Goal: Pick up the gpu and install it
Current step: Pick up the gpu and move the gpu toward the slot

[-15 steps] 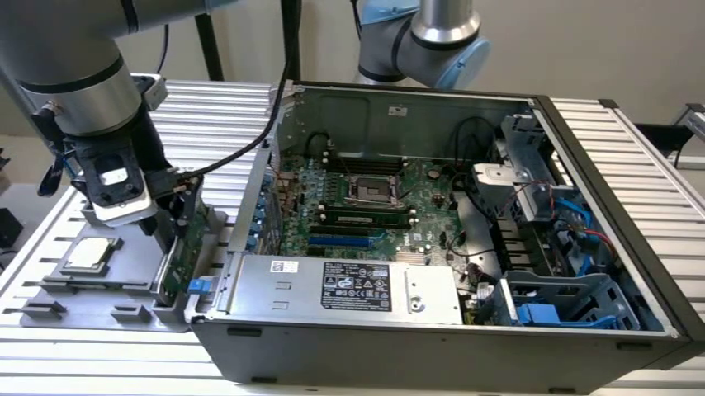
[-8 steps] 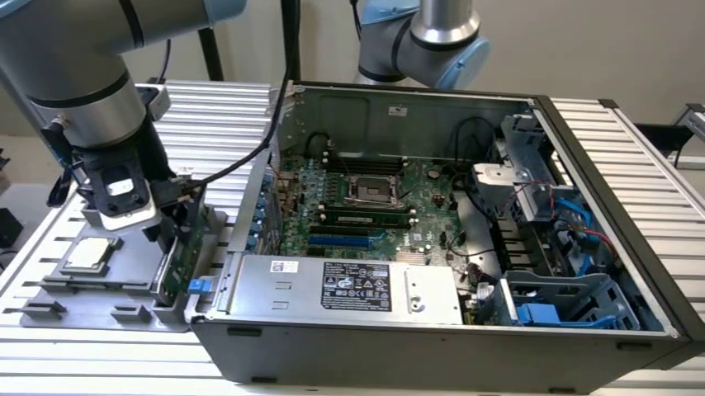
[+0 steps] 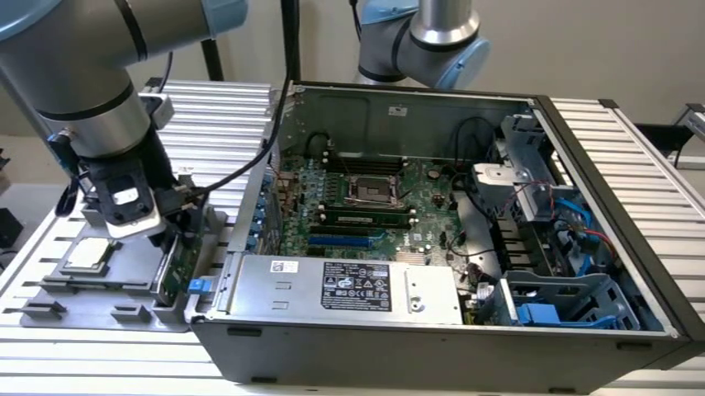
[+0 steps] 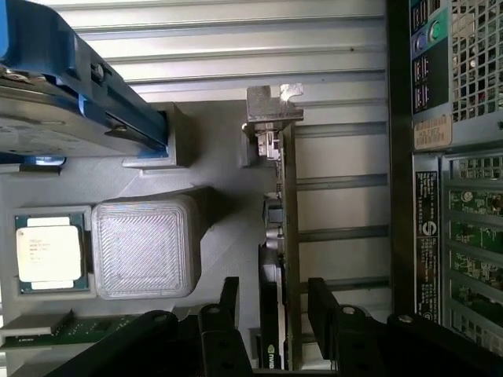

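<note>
The gpu point(image 4: 280, 212) stands on its long edge in a slot of the grey holder point(image 4: 220, 196), seen edge-on with its silver bracket point(image 4: 271, 106) at the far end. My gripper point(image 4: 273, 287) is open, with one black finger on each side of the card and a gap to both. In the exterior view the gripper point(image 3: 174, 239) hangs over the gpu point(image 3: 177, 268), beside the open computer case point(image 3: 253, 338) on the exterior view's left.
On the grey holder point(image 3: 66, 305) also lie a square silver CPU chip point(image 3: 88, 256), a hard drive in a blue frame point(image 4: 47, 86) and a memory stick point(image 4: 47, 326). The motherboard point(image 3: 364, 194) lies open inside the case. A second arm point(image 3: 430, 41) stands behind the case.
</note>
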### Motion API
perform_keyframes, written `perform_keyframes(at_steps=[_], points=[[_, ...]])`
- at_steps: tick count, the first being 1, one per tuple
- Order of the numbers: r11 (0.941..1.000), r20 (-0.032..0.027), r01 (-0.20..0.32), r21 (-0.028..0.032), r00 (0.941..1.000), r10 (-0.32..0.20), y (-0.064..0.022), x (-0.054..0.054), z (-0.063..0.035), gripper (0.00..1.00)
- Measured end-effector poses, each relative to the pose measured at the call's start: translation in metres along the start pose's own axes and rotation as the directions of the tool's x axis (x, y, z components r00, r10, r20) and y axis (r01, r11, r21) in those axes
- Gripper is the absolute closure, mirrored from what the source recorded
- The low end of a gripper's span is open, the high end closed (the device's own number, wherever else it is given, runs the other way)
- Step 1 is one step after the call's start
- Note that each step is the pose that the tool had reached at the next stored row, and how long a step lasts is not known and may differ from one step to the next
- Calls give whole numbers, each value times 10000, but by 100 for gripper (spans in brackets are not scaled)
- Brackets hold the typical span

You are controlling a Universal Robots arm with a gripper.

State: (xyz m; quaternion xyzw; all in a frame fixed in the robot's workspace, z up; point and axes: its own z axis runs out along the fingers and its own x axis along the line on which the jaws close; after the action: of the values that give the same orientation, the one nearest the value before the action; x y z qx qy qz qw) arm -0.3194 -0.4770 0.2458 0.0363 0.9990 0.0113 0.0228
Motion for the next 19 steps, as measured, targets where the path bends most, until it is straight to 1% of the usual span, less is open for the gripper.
perform_keyframes(at_steps=[2,4,10,13,16,17,19], points=[[10000,69,-50,-2,10000,50,-1,1,16,52],[9998,124,-182,-2,9998,182,-1,3,33,52],[9997,132,-258,2,9996,258,2,38,41,52],[9997,155,-258,-1,9995,258,5,40,42,52],[9997,210,-257,-6,9994,257,7,40,41,54],[9997,231,-256,-9,9994,257,8,40,42,61],[9997,280,-256,-12,9993,256,10,40,41,61]])
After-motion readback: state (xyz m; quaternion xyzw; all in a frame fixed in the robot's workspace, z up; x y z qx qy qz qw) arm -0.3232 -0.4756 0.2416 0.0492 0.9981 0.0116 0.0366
